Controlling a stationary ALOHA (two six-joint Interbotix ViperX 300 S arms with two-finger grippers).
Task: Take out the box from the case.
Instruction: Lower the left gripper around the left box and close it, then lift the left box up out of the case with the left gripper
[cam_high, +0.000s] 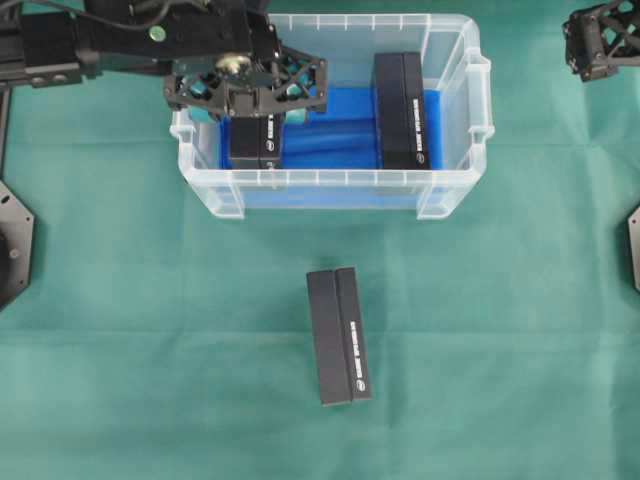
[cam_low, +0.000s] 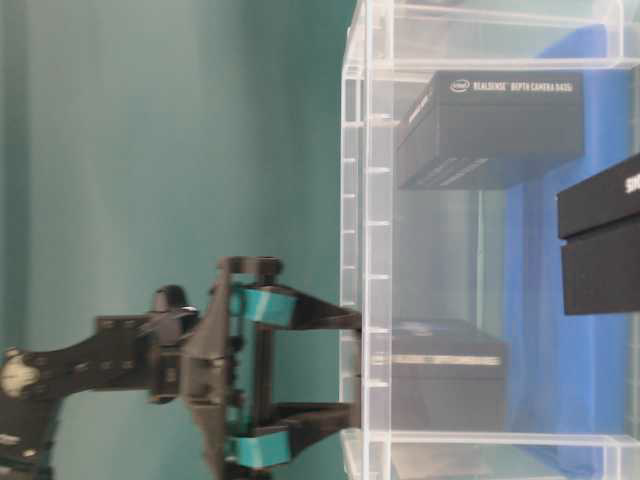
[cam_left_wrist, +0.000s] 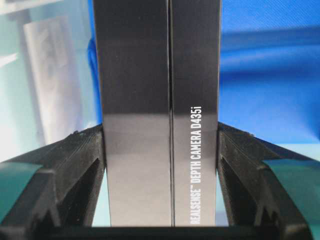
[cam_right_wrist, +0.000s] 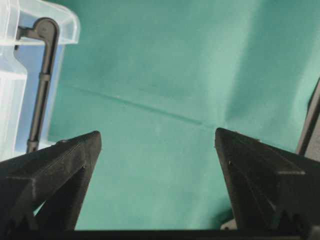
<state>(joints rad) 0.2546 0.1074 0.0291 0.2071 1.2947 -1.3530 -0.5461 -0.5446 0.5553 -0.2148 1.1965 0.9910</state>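
Black fingers (cam_left_wrist: 85, 165) of the left gripper (cam_high: 255, 118) clamp a box (cam_left_wrist: 157, 110) inside the case (cam_high: 455, 185) — second box (cam_high: 402, 110) alongside, third (cam_high: 338, 335) on green cloth (cam_high: 500, 350); right gripper (cam_right_wrist: 157, 165) hangs spread.

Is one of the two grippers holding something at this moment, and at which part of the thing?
The left gripper grips a long black cardboard box across its two long sides, inside the clear plastic case. The right gripper is open and holds nothing.

Green cloth (cam_high: 150, 350) covers the whole table surface, with soft creases and a fold line (cam_right_wrist: 150, 107). Even, flat lighting, weak shadows. Dark mounting plates (cam_high: 12, 245) sit at the edges.
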